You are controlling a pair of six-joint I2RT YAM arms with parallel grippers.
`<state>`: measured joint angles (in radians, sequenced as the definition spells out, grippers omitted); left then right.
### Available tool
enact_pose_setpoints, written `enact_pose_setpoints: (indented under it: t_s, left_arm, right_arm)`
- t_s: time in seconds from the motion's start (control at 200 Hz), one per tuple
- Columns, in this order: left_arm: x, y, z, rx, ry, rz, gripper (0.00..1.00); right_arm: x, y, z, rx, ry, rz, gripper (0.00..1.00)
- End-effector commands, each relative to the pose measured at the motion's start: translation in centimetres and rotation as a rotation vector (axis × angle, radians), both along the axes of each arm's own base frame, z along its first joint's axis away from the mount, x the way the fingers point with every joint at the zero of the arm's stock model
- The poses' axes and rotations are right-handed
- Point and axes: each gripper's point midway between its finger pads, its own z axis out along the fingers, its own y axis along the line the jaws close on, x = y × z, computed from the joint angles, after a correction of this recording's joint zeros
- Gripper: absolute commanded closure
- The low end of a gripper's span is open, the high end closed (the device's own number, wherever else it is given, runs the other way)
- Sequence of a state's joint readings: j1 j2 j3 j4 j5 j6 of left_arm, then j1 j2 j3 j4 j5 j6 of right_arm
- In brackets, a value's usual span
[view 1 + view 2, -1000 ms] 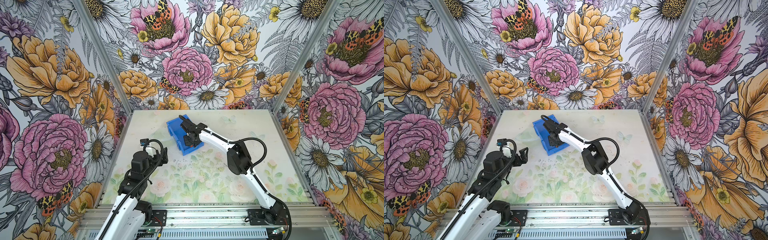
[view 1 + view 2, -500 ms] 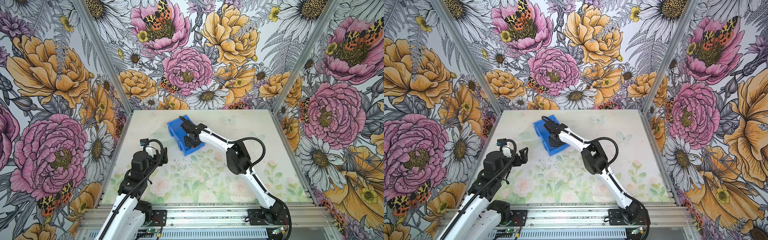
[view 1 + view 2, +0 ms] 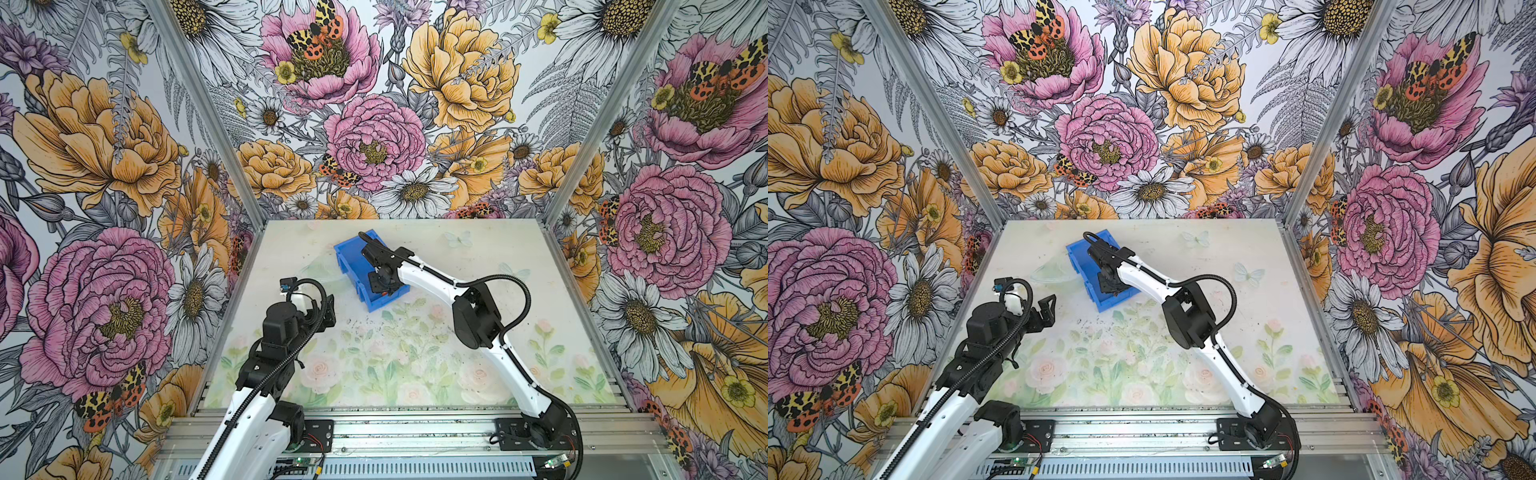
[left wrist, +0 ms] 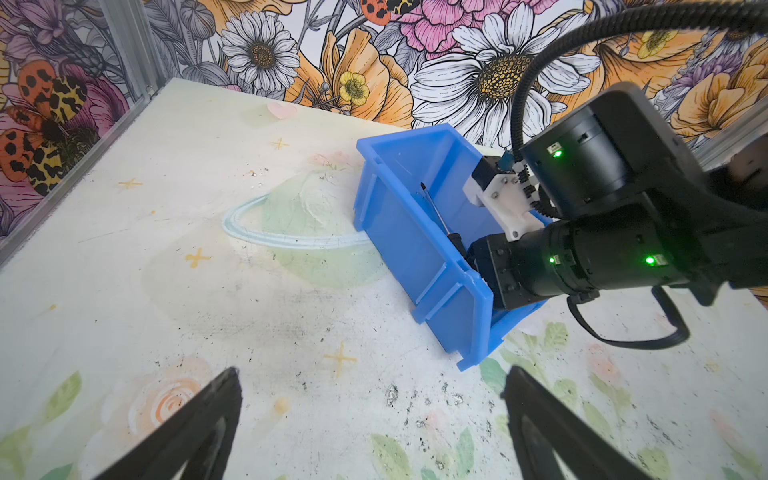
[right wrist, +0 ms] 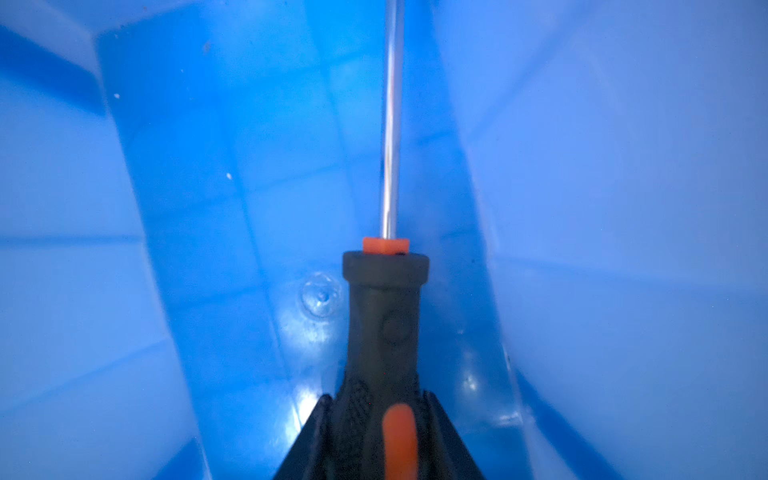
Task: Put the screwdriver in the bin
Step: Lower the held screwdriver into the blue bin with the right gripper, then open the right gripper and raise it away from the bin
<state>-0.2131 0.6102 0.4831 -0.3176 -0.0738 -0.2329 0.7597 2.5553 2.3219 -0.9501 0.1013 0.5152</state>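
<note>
The blue bin stands at the back middle of the table in both top views. My right gripper reaches down inside it, between its blue walls. It is shut on the screwdriver by the black-and-orange handle. The thin shaft points along the bin's inside, close to the floor. My left gripper hangs open and holds nothing, over the table to the near left of the bin.
The floral table mat carries dark scuff marks in front of the bin. Flowered walls close in the back and both sides. A metal rail with the arm bases runs along the front edge.
The right arm's elbow has shifted slightly to the left while its gripper stays inside the bin with the screwdriver. The left arm has not moved.
</note>
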Motion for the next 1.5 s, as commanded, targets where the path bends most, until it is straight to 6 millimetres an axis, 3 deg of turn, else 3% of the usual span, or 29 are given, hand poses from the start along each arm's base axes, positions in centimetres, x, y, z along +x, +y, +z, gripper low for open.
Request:
enact_pose_setpoints:
  t_s: [0.0, 0.195, 0.45, 0.651, 0.996, 1.036, 1.171, 1.291, 1.496]
  left_arm:
    - [-0.1, 0.5, -0.3, 0.011, -0.002, 0.017, 0.01]
    - [0.0, 0.8, 0.0, 0.007, -0.01, 0.029, 0.01]
    - [0.0, 1.6, 0.1, -0.001, -0.016, 0.07, 0.01]
    - [0.4, 2.4, -1.7, -0.058, 0.031, 0.151, 0.01]
    - [0.4, 2.4, -1.5, -0.066, -0.009, 0.171, 0.01]
    - [0.3, 2.4, -1.6, -0.063, -0.003, 0.171, 0.02]
    - [0.3, 3.6, -1.0, -0.002, 0.005, 0.217, 0.01]
    - [0.3, 4.2, -0.3, 0.075, 0.025, 0.211, 0.01]
    - [0.1, 5.4, -0.3, 0.142, 0.047, 0.226, 0.01]
  right_arm:
    - [0.8, 0.9, 1.2, 0.015, -0.053, 0.0, 0.62]
    - [1.2, 1.5, 2.6, 0.029, -0.088, 0.017, 0.54]
    - [1.5, 1.7, 5.2, 0.046, -0.135, 0.016, 0.52]
    - [1.6, 0.7, 8.4, 0.048, -0.187, -0.011, 0.49]
    - [-0.5, -3.0, 15.0, 0.018, -0.283, -0.06, 0.48]
    - [-1.9, -2.4, 15.2, 0.009, -0.285, -0.031, 0.47]
    - [-3.5, -4.3, 16.5, -0.027, -0.305, -0.003, 0.47]
    - [-5.2, -7.2, 17.1, -0.082, -0.334, 0.021, 0.45]
    - [-8.2, -13.0, 17.5, -0.141, -0.374, 0.01, 0.27]
